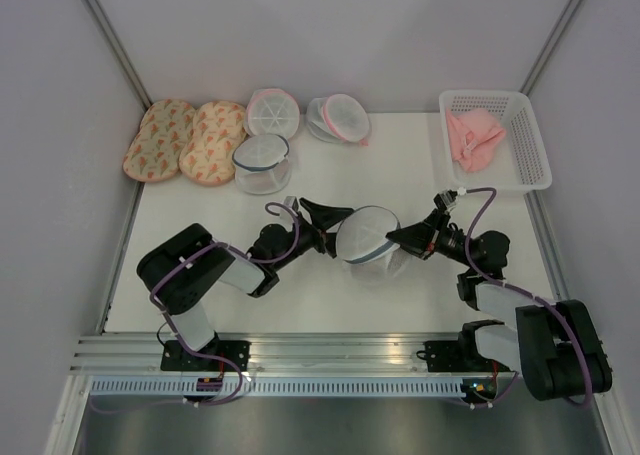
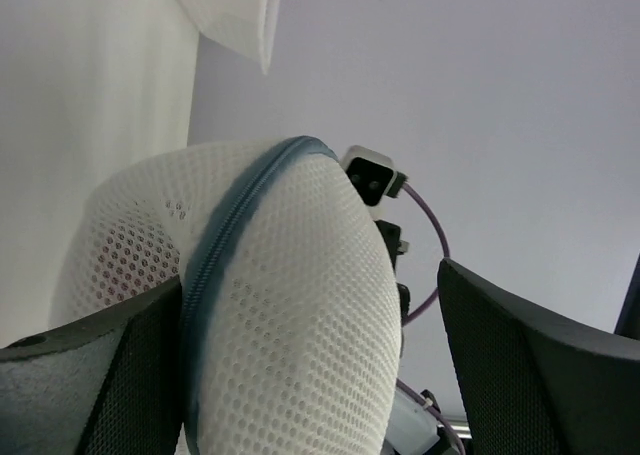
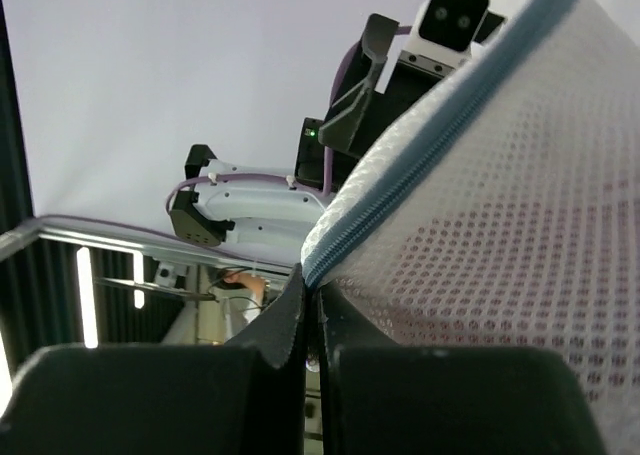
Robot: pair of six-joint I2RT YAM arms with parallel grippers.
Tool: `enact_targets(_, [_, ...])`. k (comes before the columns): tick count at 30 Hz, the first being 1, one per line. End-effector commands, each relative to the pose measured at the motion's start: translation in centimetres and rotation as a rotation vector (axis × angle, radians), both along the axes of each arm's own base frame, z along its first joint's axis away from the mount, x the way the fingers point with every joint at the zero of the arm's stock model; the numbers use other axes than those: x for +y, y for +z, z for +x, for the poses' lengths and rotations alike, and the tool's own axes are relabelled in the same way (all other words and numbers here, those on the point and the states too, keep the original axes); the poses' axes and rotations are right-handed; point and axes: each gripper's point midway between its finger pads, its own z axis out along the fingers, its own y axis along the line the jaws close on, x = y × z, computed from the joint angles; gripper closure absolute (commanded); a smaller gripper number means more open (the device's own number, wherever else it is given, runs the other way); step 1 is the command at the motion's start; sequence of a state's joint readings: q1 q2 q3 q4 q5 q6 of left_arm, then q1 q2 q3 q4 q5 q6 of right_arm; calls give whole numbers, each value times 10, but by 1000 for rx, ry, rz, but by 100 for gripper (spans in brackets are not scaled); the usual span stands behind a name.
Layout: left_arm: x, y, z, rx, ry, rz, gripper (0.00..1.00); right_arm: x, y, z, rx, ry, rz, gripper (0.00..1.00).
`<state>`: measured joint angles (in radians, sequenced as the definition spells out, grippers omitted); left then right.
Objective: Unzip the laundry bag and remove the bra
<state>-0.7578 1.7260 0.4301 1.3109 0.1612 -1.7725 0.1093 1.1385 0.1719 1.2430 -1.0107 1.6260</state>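
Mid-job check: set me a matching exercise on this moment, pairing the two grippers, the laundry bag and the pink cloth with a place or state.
1. left gripper
2. right gripper
3. laundry bag
4. pink cloth

A. in the white basket, far right
B. jaws wide, either side of the bag
C. mid-table, between both arms
D. pinched shut at the end of the zipper

Pairs: 1-B, 2-D, 3-C, 4-A

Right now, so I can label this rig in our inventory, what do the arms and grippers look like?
Both the left arm and right arm have chunky black joint housings joined by white links, with a purple cable looping along each. The left gripper and right gripper carry matte black, wedge-shaped fingers. No markings are readable.
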Motion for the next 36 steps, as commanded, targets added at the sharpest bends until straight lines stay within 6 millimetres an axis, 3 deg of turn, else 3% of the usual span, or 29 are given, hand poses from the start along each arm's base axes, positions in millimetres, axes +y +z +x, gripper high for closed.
enact_targets(1, [5, 93, -11, -217, -21, -304, 9, -4, 41, -19, -260, 6, 86, 99])
enact_targets(6, [8, 90, -14, -220, -11, -290, 39, -4, 40, -22, -268, 20, 90, 99])
enact_targets(8, [10, 90, -17, -229, -10, -284, 59, -3, 34, -20, -257, 14, 69, 100])
enact_targets(9, [12, 86, -18, -225, -9, -274, 83, -3, 35, -20, -267, 12, 59, 100])
enact_targets(10, [13, 84, -19, -220, -7, -269, 94, -2, 33, -20, -273, 10, 43, 100])
enact_targets(11, [15, 79, -21, -209, -5, -257, 98, -1, 23, -14, -244, 0, 7, 99])
enact_targets(13, [20, 76, -23, -226, 9, -235, 98, -1, 20, -11, -273, -17, -45, 99])
enact_targets(14, [24, 72, -25, -223, 15, -222, 98, -1, -4, 3, -230, -36, -149, 100])
enact_targets(16, [29, 67, -26, -249, 37, -188, 98, -9, -20, 21, -239, -136, -329, 99])
enact_targets(17, [36, 62, -29, -248, 51, -170, 98, -24, -49, 26, -194, -164, -571, 87])
enact_targets(18, [40, 58, -28, -258, 73, -147, 98, -42, -54, 36, -183, -271, -687, 69])
enact_targets(19, [42, 49, -28, -244, 83, -119, 98, -49, -56, 37, -183, -294, -747, 44])
enact_targets(21, [46, 34, -28, -221, 98, -60, 98, -59, -62, 34, -169, -293, -840, 27])
enact_targets(26, [56, -9, -21, -153, 159, 135, 98, -68, -77, 30, -127, -295, -912, 17])
enact_targets(27, [62, 0, -16, -187, 210, 157, 98, -66, -75, 29, -137, -294, -917, 17])
enact_targets(28, [65, -26, -13, -121, 220, 265, 98, -68, -77, 30, -131, -312, -938, 17])
enact_targets(29, [68, -29, -11, -105, 241, 309, 98, -66, -76, 30, -141, -309, -939, 17])
enact_targets(31, [75, -5, 0, -139, 350, 375, 98, -57, -78, 28, -153, -294, -959, 19])
enact_targets(32, [86, -36, -2, -53, 370, 539, 98, -54, -80, 27, -154, -286, -969, 19])
enact_targets(33, [94, -34, 1, -57, 451, 613, 98, -40, -81, 20, -178, -242, -972, 20])
enact_targets(34, [91, -8, 6, -85, 492, 607, 98, -30, -78, 19, -197, -230, -958, 20])
enact_targets(35, [97, -16, 4, -67, 505, 686, 98, -25, -79, 19, -199, -224, -963, 20])
enact_targets(36, [98, -12, 5, -71, 538, 709, 98, -8, -75, 13, -238, -183, -945, 20])
